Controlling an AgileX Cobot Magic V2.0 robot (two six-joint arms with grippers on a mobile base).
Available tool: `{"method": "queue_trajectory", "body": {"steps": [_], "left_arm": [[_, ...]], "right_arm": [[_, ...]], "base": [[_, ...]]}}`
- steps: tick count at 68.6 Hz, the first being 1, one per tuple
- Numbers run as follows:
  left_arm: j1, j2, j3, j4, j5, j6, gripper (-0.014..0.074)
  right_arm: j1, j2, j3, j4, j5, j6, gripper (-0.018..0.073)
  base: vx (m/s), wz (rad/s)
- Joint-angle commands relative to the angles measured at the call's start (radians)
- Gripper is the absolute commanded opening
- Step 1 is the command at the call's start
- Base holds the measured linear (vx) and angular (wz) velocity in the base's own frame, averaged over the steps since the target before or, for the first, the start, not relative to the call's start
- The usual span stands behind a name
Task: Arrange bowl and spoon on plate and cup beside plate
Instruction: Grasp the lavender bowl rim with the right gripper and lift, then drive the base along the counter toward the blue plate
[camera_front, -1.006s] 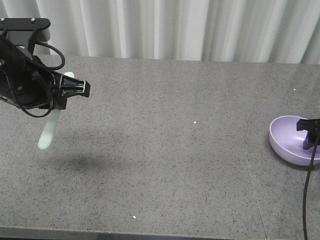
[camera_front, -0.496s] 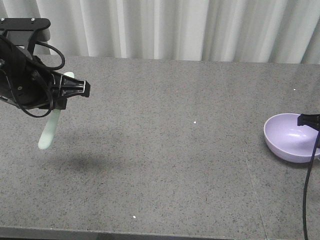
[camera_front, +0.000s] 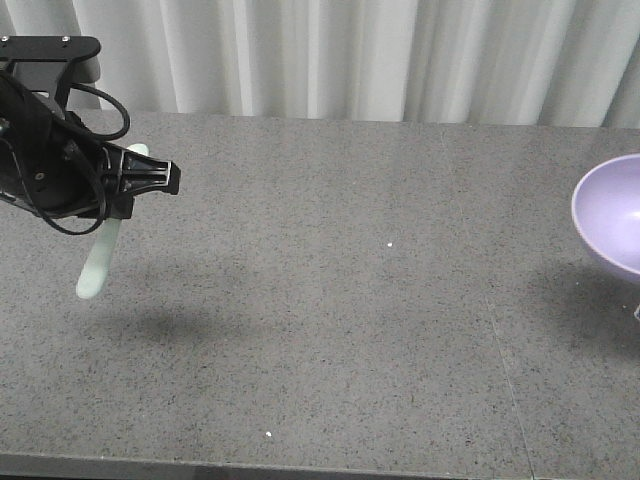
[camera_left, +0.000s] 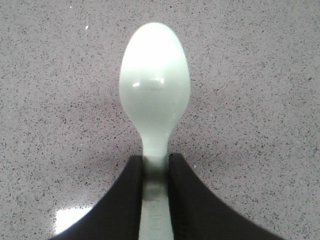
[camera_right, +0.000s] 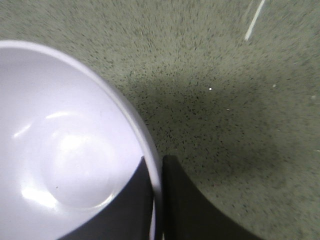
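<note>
Firstly, front view: left claw (camera_front: 120, 195) at the left edge, closed on the handle of the spoon (camera_front: 97, 268), whose scoop hangs low above the desk (camera_front: 330, 300) with a shadow beneath. At the right edge the bowl (camera_front: 612, 215) sits tilted, off the desk surface and partly out of view.

Left wrist view: both fingers pinch the spoon handle, and the scoop points away over the desk.

Right wrist view: right claw (camera_right: 159, 167) clamps the bowl's rim, one finger inside, one outside.

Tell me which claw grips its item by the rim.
The right claw: it pinches the lavender bowl at the rim, one finger inside, one outside. The left claw clamps the mint spoon by its handle.
</note>
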Motion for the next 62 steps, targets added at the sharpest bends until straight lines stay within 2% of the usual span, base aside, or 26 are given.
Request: {"method": "queue_trajectory", "body": {"steps": [1, 21, 62], "left_arm": [[-0.006, -0.036, -0.026, 0.009, -0.038, -0.005, -0.0008], [-0.006, -0.036, -0.026, 0.009, -0.038, -0.005, -0.0008], [-0.006, -0.036, -0.026, 0.009, -0.038, -0.005, -0.0008]], "right_arm": [[-0.006, -0.122, -0.027, -0.005, 0.004, -0.011, -0.0006], [-0.006, -0.287, -0.027, -0.048, 0.031, -0.011, -0.0006], [-0.006, -0.288, -0.027, -0.053, 0.024, -0.011, -0.0006]], "base": [[0.00, 0.00], [0.00, 0.00], [0.00, 0.00]]}}
